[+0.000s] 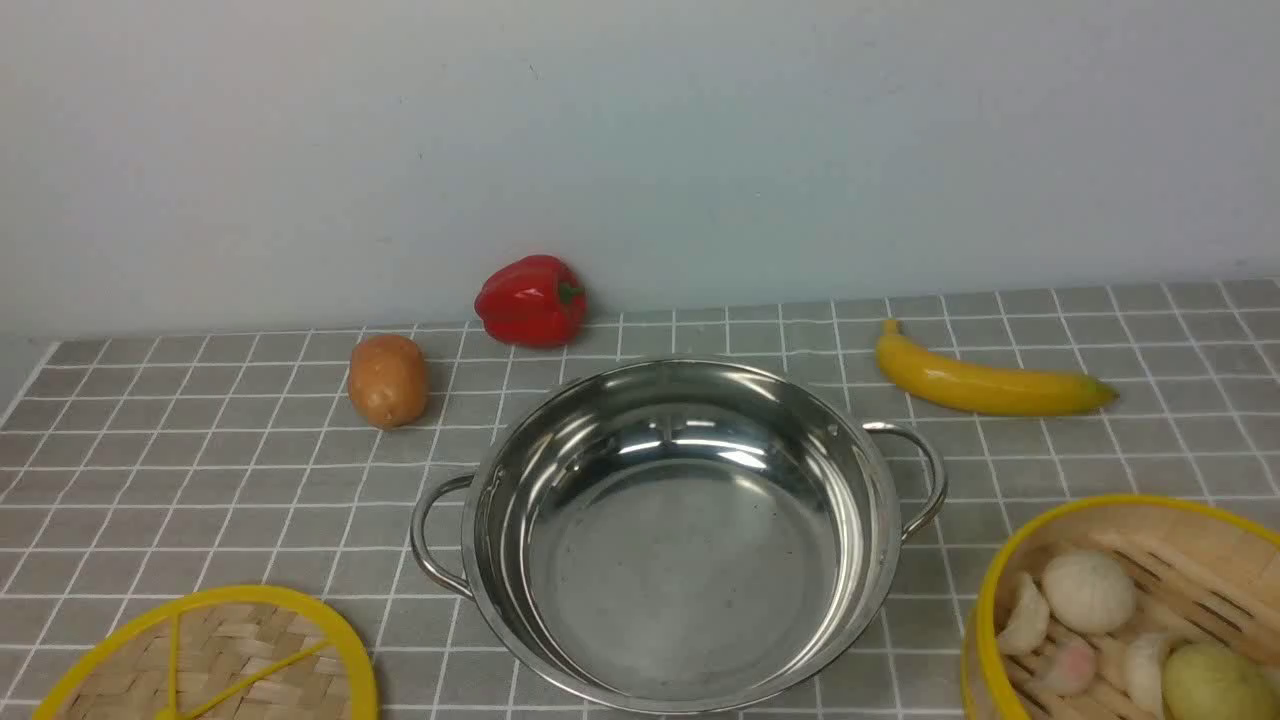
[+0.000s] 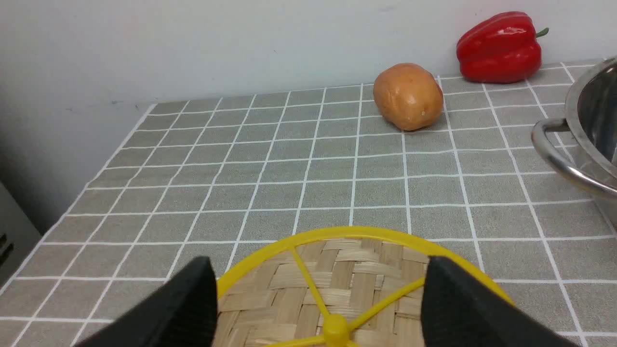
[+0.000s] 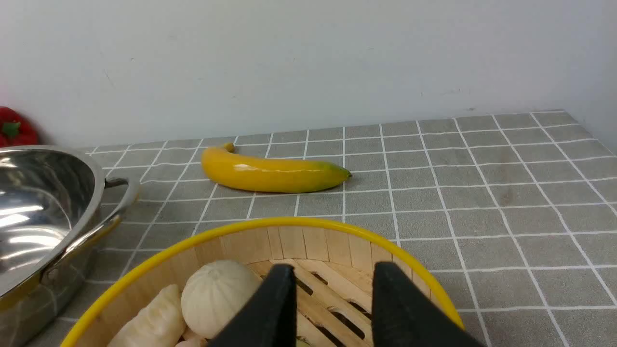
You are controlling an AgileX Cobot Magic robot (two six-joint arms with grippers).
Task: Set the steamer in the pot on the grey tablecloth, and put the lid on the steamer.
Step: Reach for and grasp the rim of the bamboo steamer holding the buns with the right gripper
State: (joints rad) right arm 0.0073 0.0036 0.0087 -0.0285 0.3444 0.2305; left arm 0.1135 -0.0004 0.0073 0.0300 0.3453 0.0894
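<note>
Wrist views only: left hand [image 2: 318, 262] wide over lid [image 2: 366, 284]; right hand [image 3: 333, 267] narrower, over steamer [image 3: 308, 243].

A red bell pepper [image 1: 530, 300] sits against the pale wall [image 1: 640, 150] at the back, a brown potato [image 1: 388, 380] near it on the left; a yellow, green-tipped banana [image 1: 990, 385] lies well apart, far right

Soft, even, fairly bright light falls from overhead; the potato [image 2: 408, 96] and red pepper [image 2: 499, 48], well beyond the left jaws, cast only faint, short shadows. White glare streaks the inside of the pot [image 1: 680, 560], off to one side of both pairs of jaws. The black fingers [image 3: 270, 313] nearest each wrist lens look featureless and slightly soft-edged.
</note>
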